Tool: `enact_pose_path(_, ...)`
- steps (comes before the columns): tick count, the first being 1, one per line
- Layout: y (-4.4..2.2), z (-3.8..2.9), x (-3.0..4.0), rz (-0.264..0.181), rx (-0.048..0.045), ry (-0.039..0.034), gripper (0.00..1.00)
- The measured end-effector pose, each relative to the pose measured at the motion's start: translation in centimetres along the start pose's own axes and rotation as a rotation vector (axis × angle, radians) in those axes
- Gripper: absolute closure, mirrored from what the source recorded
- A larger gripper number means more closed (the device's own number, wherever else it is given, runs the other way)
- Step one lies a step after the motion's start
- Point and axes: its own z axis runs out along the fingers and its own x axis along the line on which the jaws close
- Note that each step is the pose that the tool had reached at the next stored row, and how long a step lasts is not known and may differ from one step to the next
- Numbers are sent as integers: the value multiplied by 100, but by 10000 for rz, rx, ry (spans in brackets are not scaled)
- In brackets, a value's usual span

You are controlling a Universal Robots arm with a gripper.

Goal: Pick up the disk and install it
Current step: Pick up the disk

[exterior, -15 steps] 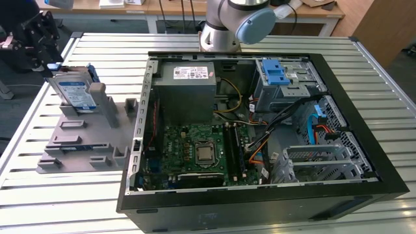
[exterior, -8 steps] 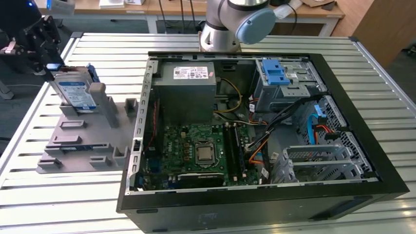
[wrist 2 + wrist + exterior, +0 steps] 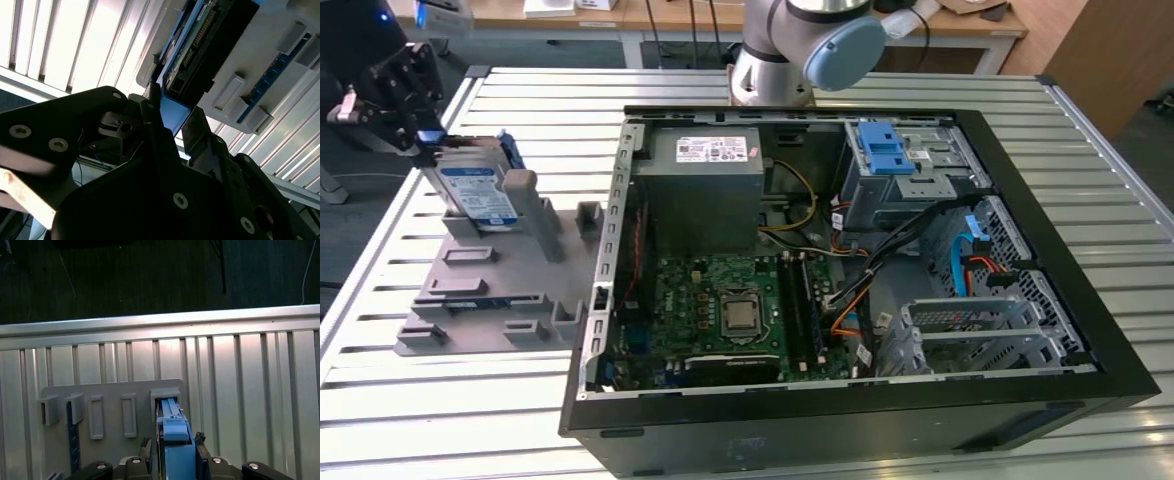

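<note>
Here the jaws clasp the disk (image 3: 478,195) by its upper edge, upright in the grey holder (image 3: 487,268).

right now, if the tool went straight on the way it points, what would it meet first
The disk, upright in the grey holder: in the first wrist view the tool points straight at its blue carrier edge. Past it would come the holder, though depth is unclear.

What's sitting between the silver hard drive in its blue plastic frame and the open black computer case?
In the exterior view, the upright posts of the grey plastic holder the blue-framed drive stands in, then the case wall.
</note>
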Motion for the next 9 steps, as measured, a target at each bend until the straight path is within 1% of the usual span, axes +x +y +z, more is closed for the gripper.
enact_pose_path(3, 12, 21, 0, -2, 0, -1, 56)
enact_pose_path(9, 15, 72, -4, -2, -7, 1, 56)
